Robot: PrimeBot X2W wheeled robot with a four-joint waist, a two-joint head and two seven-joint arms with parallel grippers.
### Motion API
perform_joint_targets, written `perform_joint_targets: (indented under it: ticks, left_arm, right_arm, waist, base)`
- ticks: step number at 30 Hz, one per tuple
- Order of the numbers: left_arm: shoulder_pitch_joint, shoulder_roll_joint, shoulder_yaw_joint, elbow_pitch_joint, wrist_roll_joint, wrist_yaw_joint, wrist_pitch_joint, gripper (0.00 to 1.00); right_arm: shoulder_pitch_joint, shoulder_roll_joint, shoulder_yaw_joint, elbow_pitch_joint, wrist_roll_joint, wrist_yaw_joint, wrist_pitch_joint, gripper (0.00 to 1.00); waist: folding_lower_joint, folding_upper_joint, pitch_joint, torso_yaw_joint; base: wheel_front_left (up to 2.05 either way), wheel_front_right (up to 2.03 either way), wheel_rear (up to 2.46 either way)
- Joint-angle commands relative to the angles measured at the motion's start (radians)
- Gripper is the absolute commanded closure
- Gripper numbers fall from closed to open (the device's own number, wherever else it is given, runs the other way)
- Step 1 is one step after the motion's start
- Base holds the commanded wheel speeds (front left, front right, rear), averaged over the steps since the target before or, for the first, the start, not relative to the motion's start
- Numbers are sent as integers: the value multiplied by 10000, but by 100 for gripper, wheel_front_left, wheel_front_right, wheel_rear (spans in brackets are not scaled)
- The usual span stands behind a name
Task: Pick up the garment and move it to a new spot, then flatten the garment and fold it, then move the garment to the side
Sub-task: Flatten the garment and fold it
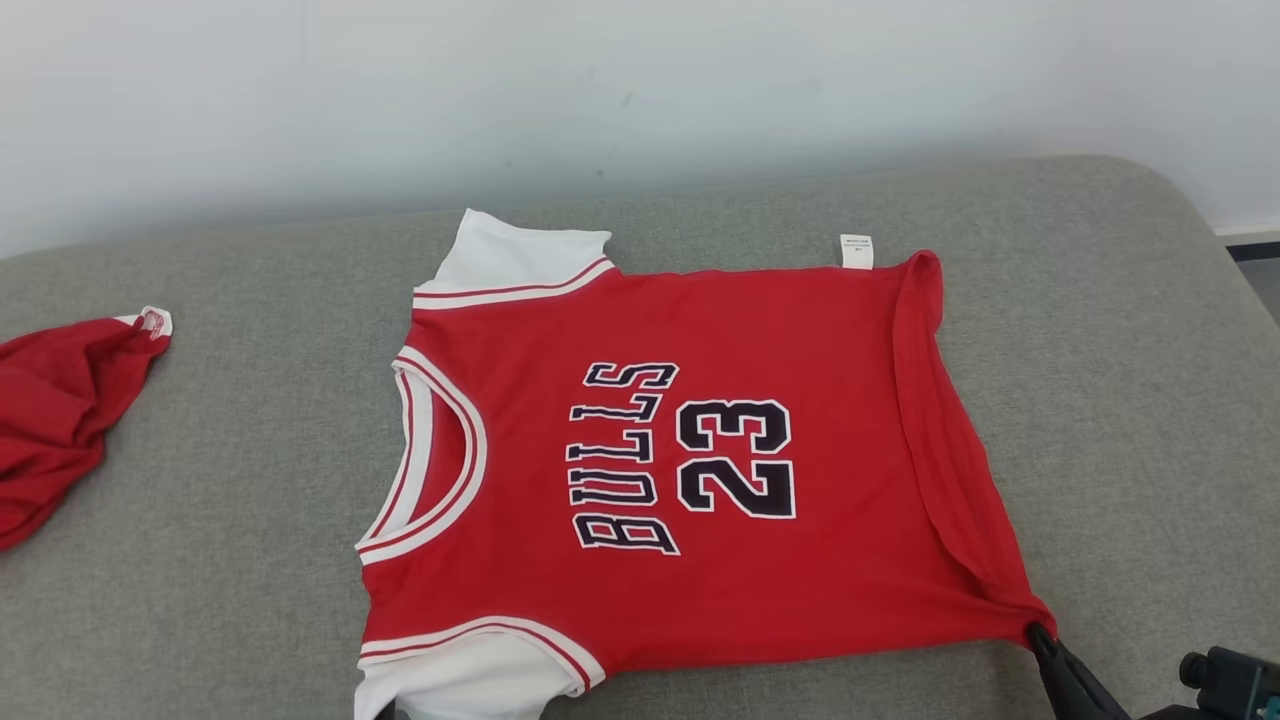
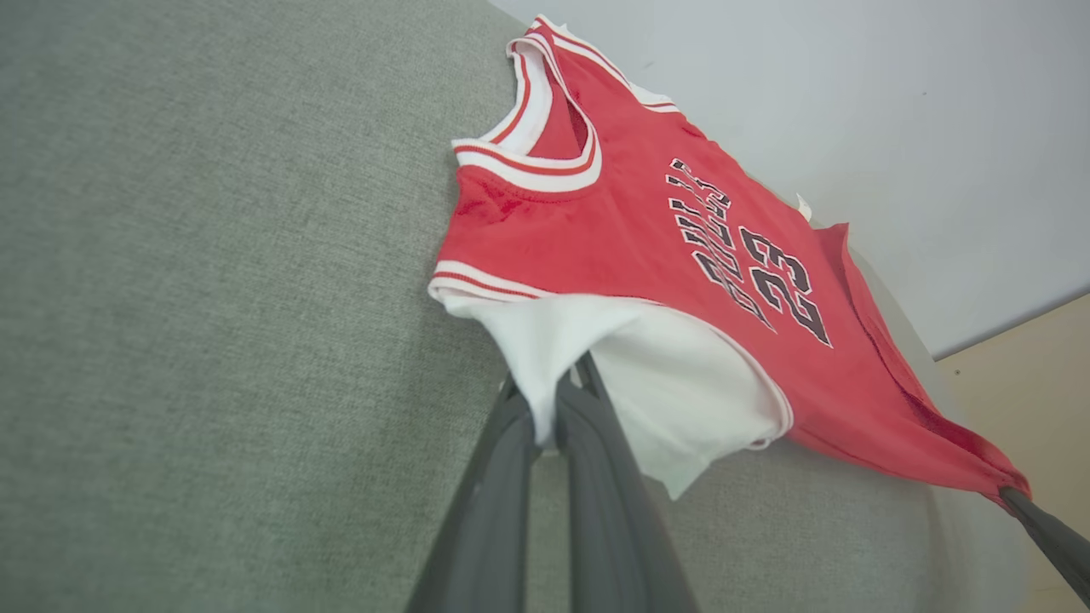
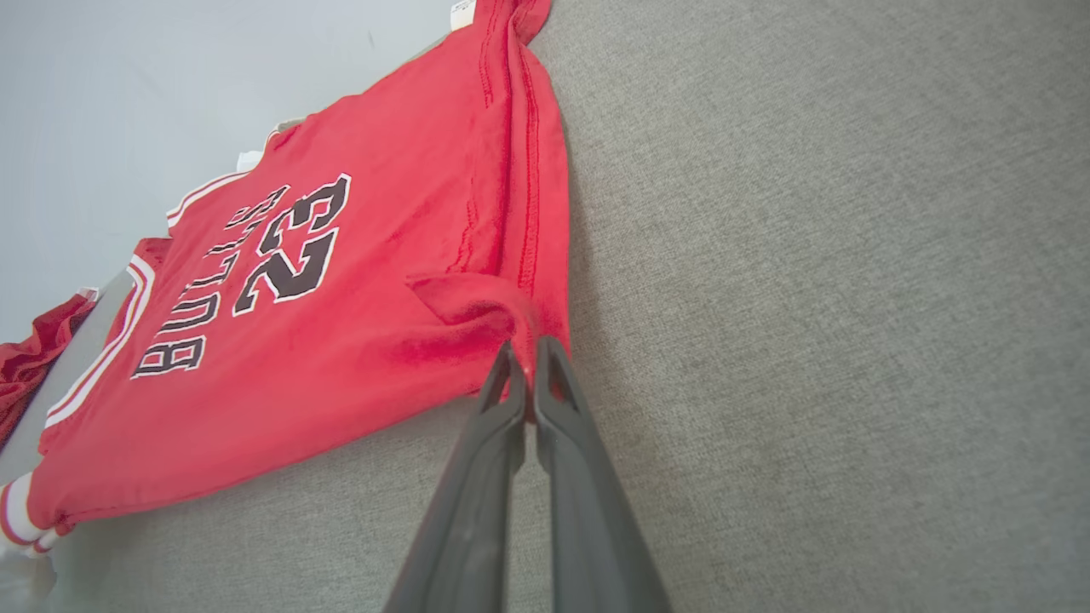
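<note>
I see the red short-sleeved basketball jersey with white sleeves and black "BULLS 23" lettering [image 1: 700, 450] lying spread, front side up, in the middle of the grey fabric-covered padded surface [image 1: 1100, 400]. Its neckline points toward my left and its hem toward my right. A strip of the hem edge is turned over onto the front, and a small white label [image 1: 856, 251] sticks out at the far hem corner.

My left claw [image 2: 549, 383] is pressed together on the edge of the near white sleeve [image 2: 673, 383]. My right claw [image 3: 528, 353] is clamped on the near hem corner, where the red cloth bunches into a point.

A second crumpled red garment [image 1: 50, 400] lies well apart at the far left. A pale wall [image 1: 600, 90] rises behind the surface.
</note>
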Motion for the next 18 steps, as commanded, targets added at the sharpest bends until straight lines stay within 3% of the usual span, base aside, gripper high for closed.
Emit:
perform_joint_targets:
  ticks: [1, 9, 18]
  left_arm:
    - [-203, 88, -11, -53, 142, -36, 23, 100]
    - [-1282, 544, -130, -65, 500, -230, 549, 100]
    - [-3566, 796, -258, 739, 731, -666, 1479, 100]
  right_arm:
    - [85, 171, -62, -134, 122, -24, 79, 100]
    - [-691, 547, -211, -366, 417, -24, 542, 100]
    - [-2353, 732, -132, 455, 228, -24, 926, 100]
  waist:
    - [1, 0, -61, -74]
    - [1, 0, -43, -371]
    - [1, 0, 366, -471]
  base:
    - [0, 0, 0]
    - [0, 0, 0]
    - [0, 0, 0]
